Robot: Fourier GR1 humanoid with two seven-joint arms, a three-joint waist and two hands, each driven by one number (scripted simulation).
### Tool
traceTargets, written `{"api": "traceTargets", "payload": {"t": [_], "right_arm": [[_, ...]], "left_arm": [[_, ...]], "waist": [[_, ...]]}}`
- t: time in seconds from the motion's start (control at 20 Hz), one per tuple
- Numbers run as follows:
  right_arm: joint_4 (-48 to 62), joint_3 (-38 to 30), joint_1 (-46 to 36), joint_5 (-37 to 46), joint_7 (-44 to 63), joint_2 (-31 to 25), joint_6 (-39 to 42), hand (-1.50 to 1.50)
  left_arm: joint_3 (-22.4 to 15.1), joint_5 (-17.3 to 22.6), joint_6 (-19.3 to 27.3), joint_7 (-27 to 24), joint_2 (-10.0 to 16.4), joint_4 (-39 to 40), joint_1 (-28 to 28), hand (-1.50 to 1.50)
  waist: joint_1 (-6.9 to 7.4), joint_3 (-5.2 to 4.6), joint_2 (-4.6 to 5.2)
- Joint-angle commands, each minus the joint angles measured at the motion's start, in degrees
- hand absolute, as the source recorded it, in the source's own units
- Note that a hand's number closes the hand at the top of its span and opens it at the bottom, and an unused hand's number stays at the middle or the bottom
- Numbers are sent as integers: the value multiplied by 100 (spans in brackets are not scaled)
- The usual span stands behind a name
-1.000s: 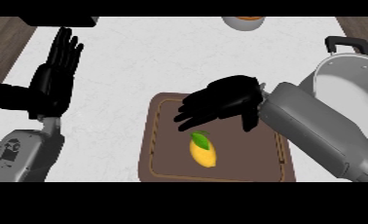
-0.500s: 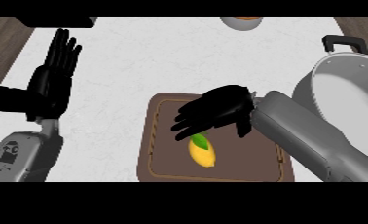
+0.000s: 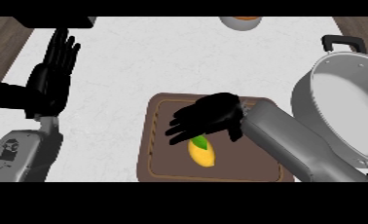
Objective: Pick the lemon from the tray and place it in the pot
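Lemon [image 3: 203,155] lies on tray [image 3: 161,162], near the middle and toward the near edge. Its long axis runs roughly far to near, with a green leaf [image 3: 200,142] at the far end. It is not lifted.

Right hand [image 3: 212,116] hangs over the tray just far of the lemon, fingers spread and fairly straight, pointing left and down. It is released and holds nothing. The fingertips overlap the leaf end in view; I can't tell if they touch it. Left hand [image 3: 54,74] rests at the left of the counter [image 3: 165,57], flat open with fingers up, and is not involved.

Pot [image 3: 334,101] sits right of the tray, close by. It is grey, with its mouth open and a black handle [image 3: 343,43] on the far side. A bowl [image 3: 241,22] sits at the far edge, well apart.

Handling, as a judgement:
- **Feel:** the lemon looks light and rigid, with a smooth rounded skin, so it is likely to roll or squirt out if pinched at the tapered ends. It is not fragile.
- **Where to hold:** best taken across the fat middle, thumb on one long side and fingers on the other. The leaf looks flimsy and is no place to grip.
- **Approach:** the hand needs to come nearer and lower so the palm is over the lemon's belly before closing.
- **Risks:** the tray's rim may stop the lemon rolling far. The pot wall looks tall, so the lemon needs to be lifted clear over the rim.
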Motion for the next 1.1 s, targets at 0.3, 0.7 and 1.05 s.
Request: {"api": "traceTargets", "payload": {"t": [0.3,0.7,1.05], "right_arm": [[406,-218,443,818,-235,720,-15,-150],[584,80,965,1291,-581,839,-382,-150],[472,241,949,1410,-946,1183,-735,150]], "left_arm": [[255,-174,-177,6,-179,213,-160,0],[402,-175,-267,256,-120,-133,-100,0],[229,-316,-145,433,-288,-490,94,0]], "waist": [[-2,0,4],[-13,1,-7],[28,3,-2]]}}
